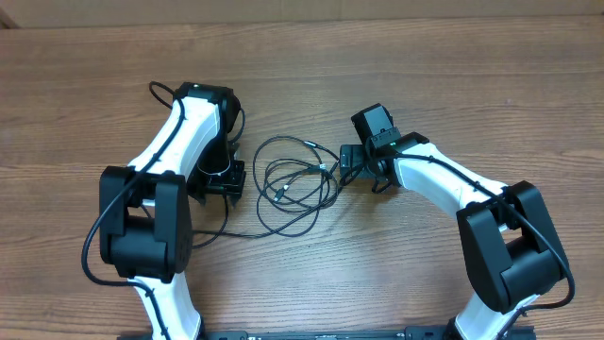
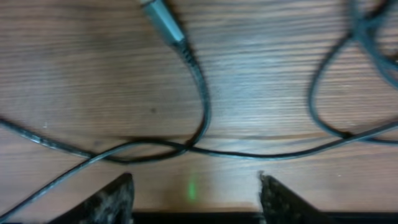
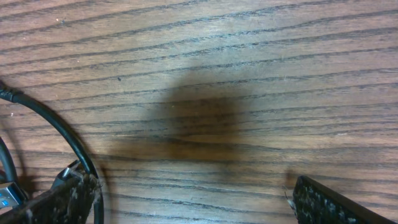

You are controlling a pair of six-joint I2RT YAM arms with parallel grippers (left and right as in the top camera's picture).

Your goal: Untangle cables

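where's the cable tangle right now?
Overhead view: the cables lie in loose loops mid-way across the table, between the left gripper and the right gripper, whose open jaws sit at the loops' right edge.

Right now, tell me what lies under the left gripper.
Beneath the left gripper, the wrist view shows bare wooden table, with black cables crossing just ahead of its spread fingertips, one ending in a grey plug. From overhead, the left arm covers that spot.
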